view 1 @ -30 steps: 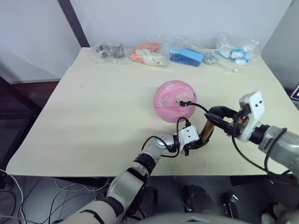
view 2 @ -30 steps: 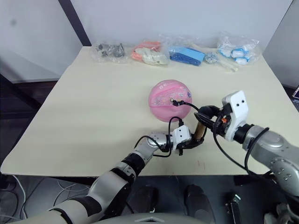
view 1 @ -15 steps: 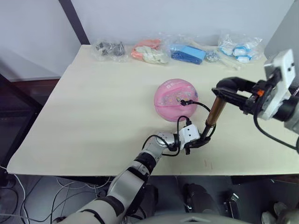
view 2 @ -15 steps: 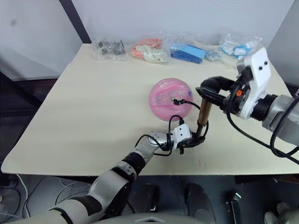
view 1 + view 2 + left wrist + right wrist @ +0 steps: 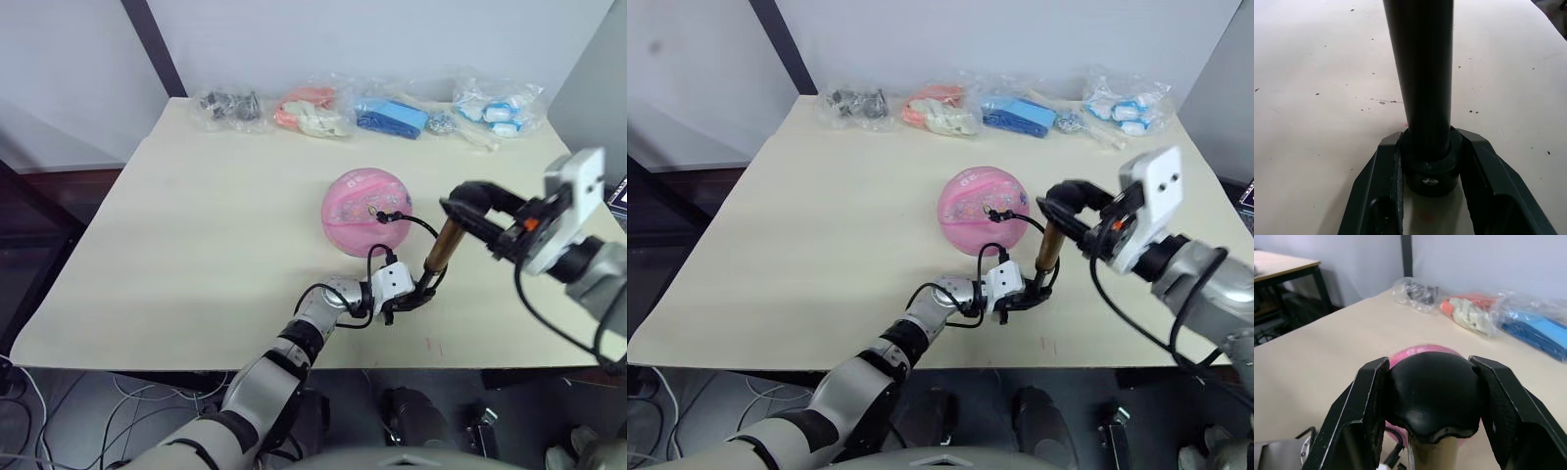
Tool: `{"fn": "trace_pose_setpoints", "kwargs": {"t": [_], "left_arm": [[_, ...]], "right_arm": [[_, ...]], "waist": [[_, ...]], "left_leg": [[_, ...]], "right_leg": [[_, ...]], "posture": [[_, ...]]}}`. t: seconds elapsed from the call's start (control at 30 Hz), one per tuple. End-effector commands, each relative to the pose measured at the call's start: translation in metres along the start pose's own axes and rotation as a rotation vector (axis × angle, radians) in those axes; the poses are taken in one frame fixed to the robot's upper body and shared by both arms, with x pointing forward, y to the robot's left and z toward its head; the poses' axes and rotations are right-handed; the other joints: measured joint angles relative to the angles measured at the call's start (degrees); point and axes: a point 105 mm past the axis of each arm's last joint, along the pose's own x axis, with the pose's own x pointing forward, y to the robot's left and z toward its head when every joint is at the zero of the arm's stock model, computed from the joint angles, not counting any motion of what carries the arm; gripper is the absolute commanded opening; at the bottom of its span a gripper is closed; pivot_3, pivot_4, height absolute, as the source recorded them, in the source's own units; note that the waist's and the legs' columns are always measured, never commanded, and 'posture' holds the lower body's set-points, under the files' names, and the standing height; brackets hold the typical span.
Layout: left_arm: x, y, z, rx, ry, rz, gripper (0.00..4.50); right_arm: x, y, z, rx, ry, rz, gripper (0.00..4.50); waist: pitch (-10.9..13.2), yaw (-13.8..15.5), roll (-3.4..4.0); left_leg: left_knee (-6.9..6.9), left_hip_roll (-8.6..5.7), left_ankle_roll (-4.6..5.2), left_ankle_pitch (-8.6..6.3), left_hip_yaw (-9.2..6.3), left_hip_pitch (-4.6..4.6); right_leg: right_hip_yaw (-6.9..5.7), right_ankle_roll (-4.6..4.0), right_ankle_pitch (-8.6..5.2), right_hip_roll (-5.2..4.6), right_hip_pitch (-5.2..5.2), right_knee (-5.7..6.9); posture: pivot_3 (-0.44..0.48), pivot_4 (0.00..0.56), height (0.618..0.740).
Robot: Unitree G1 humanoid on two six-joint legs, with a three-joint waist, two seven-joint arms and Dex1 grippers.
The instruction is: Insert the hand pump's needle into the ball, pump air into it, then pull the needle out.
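Note:
The pink ball point(image 5: 362, 211) rests near the middle of the table point(image 5: 196, 245). The hand pump point(image 5: 441, 246) stands tilted beside it on the right, its gold barrel rising from a black base. My left gripper point(image 5: 414, 297) is shut on that base point(image 5: 1430, 169), low on the table. My right gripper point(image 5: 472, 204) is shut on the black handle point(image 5: 1432, 391) at the top. A thin black hose point(image 5: 416, 224) loops from the pump to a small black fitting point(image 5: 381, 215) on the ball's top; the needle itself is hidden inside the ball.
Several clear plastic bags of small items lie along the table's far edge: dark parts point(image 5: 230, 106), orange and white pieces point(image 5: 313, 111), blue items point(image 5: 392, 117), blue-white items point(image 5: 498, 103). The table's front edge runs just below my left gripper.
My right gripper rose with the handle, extending the pump and standing it more upright, then came down a little. The left gripper kept its hold on the base.

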Motion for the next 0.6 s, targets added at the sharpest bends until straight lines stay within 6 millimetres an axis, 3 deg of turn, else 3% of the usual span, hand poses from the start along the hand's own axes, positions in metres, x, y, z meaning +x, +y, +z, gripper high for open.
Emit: {"fn": "trace_pose_setpoints", "kwargs": {"t": [0.03, 0.17, 0.33, 0.4, 0.6], "left_arm": [[-0.002, -0.021, -0.024, -0.036, 0.076, -0.079, 1.09], [-0.002, -0.022, -0.024, -0.037, 0.076, -0.081, 1.09], [-0.001, -0.023, -0.024, -0.038, 0.075, -0.083, 1.09], [-0.001, -0.022, -0.024, -0.038, 0.076, -0.083, 1.09], [0.0, -0.024, -0.024, -0.04, 0.082, -0.089, 1.09]], "right_arm": [[0.001, -0.02, -0.066, 0.044, 0.197, -0.123, 2.08], [0.001, -0.01, -0.128, 0.102, 0.346, -0.132, 2.08], [-0.001, -0.004, -0.146, 0.095, 0.372, -0.123, 2.08], [0.0, -0.006, -0.137, 0.085, 0.342, -0.127, 2.08], [0.002, -0.025, -0.047, -0.031, 0.123, -0.142, 2.08]], "waist": [[-0.2, -0.1, -0.09], [-0.8, -0.2, -0.39], [-1.2, -0.2, -0.4], [-1.3, -0.3, -0.42], [-1.0, -0.1, -0.09]], "left_leg": [[0.0, 0.03, 0.0, 0.0, -0.01, 0.03], [-0.05, 0.03, 0.0, 0.0, -0.01, 0.07], [-0.1, 0.01, 0.0, -0.01, -0.04, 0.18], [-0.11, 0.04, 0.0, -0.01, -0.05, 0.38], [-0.17, 0.12, 0.0, -0.02, -0.05, 0.68]], "right_leg": [[0.02, -0.09, -0.05, 0.0, 0.0, 0.0], [-0.01, -0.21, 0.04, 0.06, 0.02, 0.0], [0.01, -0.27, 0.04, 0.06, 0.06, 0.0], [0.0, -0.27, -0.18, 0.07, 0.22, 0.01], [0.0, -0.28, -0.26, 0.0, 0.5, 0.01]], "posture": [[0.0, 0.15, 0.74], [0.0, 0.15, 0.74], [0.0, 0.15, 0.74], [0.0, 0.15, 0.74], [0.0, 0.15, 0.74]]}}
